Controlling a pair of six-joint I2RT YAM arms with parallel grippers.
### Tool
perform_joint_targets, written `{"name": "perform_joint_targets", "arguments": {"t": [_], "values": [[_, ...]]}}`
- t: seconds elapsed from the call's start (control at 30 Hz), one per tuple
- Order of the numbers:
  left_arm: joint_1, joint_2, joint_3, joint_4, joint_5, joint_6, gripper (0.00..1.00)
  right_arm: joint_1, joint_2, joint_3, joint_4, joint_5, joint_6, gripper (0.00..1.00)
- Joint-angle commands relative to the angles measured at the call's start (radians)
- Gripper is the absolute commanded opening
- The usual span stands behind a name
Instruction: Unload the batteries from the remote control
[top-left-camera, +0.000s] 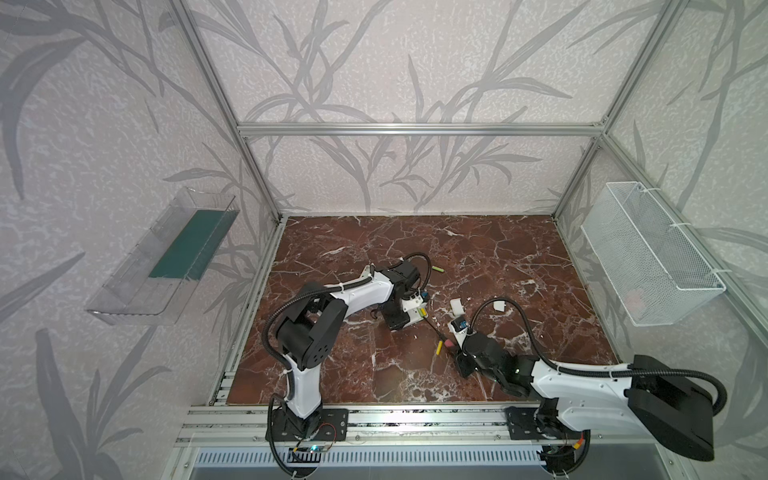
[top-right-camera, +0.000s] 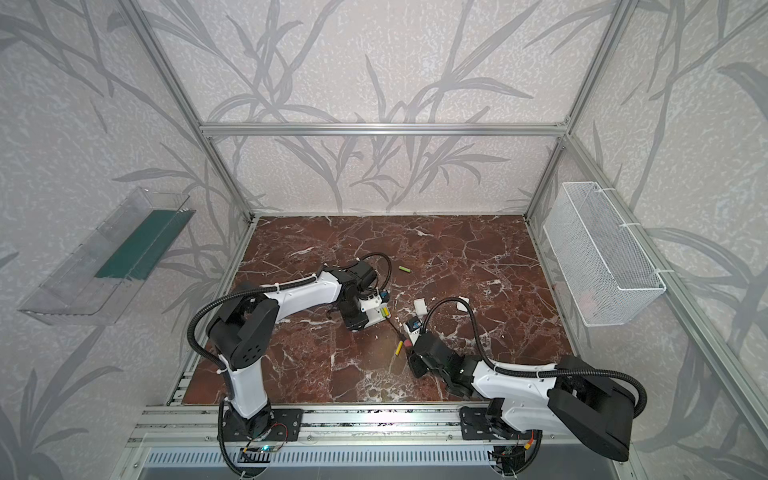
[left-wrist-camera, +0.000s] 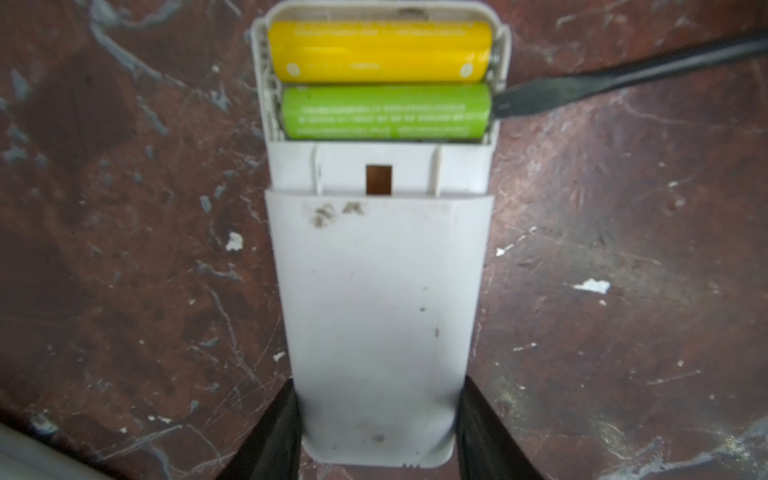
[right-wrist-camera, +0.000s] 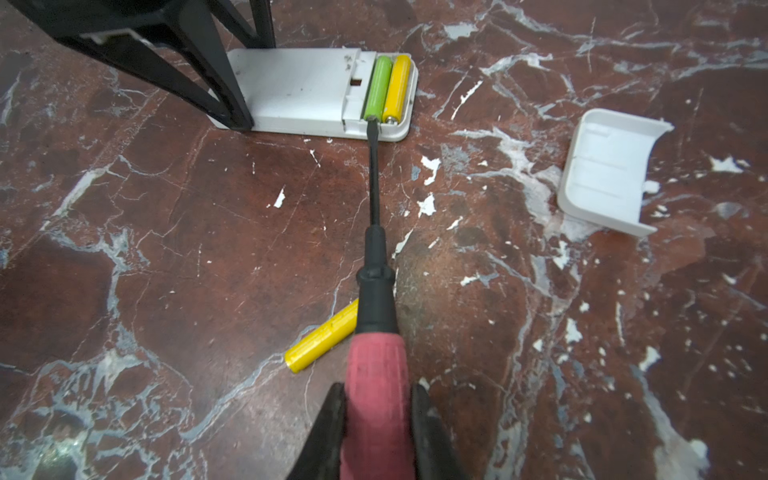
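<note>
1. Your white plastic remote control (left-wrist-camera: 374, 291) lies near the tabletop's (top-left-camera: 519, 257) middle. Its open compartment holds a yellow battery (left-wrist-camera: 380, 52) and a green battery (left-wrist-camera: 384, 112) side by side.
2. The left gripper (left-wrist-camera: 378, 415) clamps the remote's closed end, away from both.
3. The right gripper (right-wrist-camera: 378, 415) is closed on the red-handled screwdriver (right-wrist-camera: 376, 374), whose black tip touches the green battery's end.
4. A loose yellow battery (right-wrist-camera: 320, 336) lies just beside that handle, and a loose green battery (top-left-camera: 437, 270) lies nearer the far edge.
5. The battery print is too blurred to read.
</note>
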Motion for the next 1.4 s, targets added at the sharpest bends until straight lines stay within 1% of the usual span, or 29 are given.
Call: {"name": "perform_joint_targets", "arguments": {"t": [0.0, 0.33, 0.47, 0.83, 1.37], "values": [[-0.022, 0.073, -0.021, -0.029, 0.088, 0.038, 0.11, -0.008, -0.011, 0.001, 0.13, 0.069, 0.015, 0.0], [-0.021, 0.073, -0.022, -0.031, 0.087, 0.039, 0.11, -0.007, -0.054, -0.016, 0.131, 0.078, 0.007, 0.0], [-0.022, 0.072, -0.022, -0.031, 0.087, 0.039, 0.11, -0.007, -0.049, -0.016, 0.136, 0.08, 0.007, 0.0], [-0.021, 0.065, -0.023, -0.031, 0.101, 0.042, 0.11, -0.007, 0.049, -0.036, 0.237, 0.081, 0.023, 0.0], [-0.021, 0.06, -0.017, -0.043, 0.135, 0.038, 0.11, -0.008, 0.16, -0.089, 0.414, 0.056, -0.006, 0.0]]}}
